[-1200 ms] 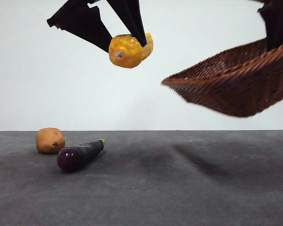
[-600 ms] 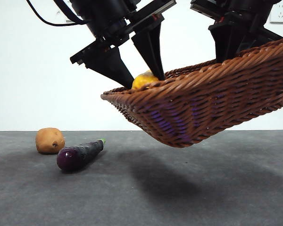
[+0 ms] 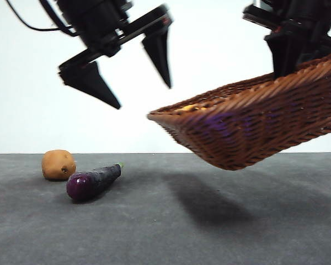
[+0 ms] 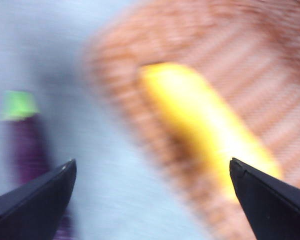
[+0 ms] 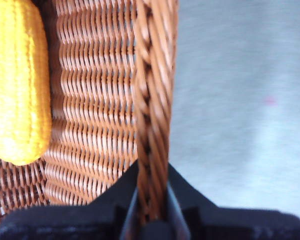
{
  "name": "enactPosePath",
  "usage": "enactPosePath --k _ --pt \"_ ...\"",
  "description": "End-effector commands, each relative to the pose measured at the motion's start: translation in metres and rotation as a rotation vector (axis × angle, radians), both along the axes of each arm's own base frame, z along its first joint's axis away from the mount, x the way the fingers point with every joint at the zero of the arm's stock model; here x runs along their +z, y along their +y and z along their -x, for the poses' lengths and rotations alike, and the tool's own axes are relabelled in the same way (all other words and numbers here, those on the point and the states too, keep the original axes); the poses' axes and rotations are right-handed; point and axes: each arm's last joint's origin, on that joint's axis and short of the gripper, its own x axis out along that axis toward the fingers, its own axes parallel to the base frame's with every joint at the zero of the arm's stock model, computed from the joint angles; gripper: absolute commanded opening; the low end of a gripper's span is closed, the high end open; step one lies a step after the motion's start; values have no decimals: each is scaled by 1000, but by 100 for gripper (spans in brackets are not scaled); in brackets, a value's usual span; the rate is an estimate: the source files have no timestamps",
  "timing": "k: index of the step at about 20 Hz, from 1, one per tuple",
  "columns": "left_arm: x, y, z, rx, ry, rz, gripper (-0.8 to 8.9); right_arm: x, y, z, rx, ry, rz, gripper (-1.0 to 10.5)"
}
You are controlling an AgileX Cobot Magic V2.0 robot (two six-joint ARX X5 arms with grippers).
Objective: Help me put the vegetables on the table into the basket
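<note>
A plain white wall [image 3: 209, 66] fills the upper part of the front view, evenly lit and without visible marks. It meets the flat surface below along a straight, level line that runs the full width of the view. That surface [image 3: 165, 232] is dark grey with a rough, mottled, stone-like texture and a few tiny dark specks. A broad soft shadow [image 3: 204, 201] lies on it right of centre, and a fainter shadow spreads toward the left side. In the right wrist view the same surface [image 5: 240, 100] appears pale grey and blurred, with one small pinkish spot [image 5: 270, 101]. Lighting is diffuse and bright.
</note>
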Motion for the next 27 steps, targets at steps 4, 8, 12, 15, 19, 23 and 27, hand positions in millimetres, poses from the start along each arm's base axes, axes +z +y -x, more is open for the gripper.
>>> enactPosePath --k 4,8,12,15,19,23,27 --pt "-3 73 -40 235 -43 -84 565 2 -26 -6 -42 -22 0 -10" --pt "-23 115 -64 362 19 -115 565 2 -29 -7 -49 -27 1 -10" --pt "-50 123 -88 388 79 -142 565 2 -29 -7 -48 -25 1 -10" --pt "-64 123 -108 398 153 -163 565 2 -29 -6 -48 -16 3 -10" --pt "-83 120 -126 411 248 -185 565 1 -29 -5 -42 -9 7 -10" --pt "-92 120 -130 441 253 -203 562 1 -29 -5 -29 -8 11 -10" --pt "-91 122 -132 445 240 -204 519 1 -29 -5 -23 -11 13 -10"
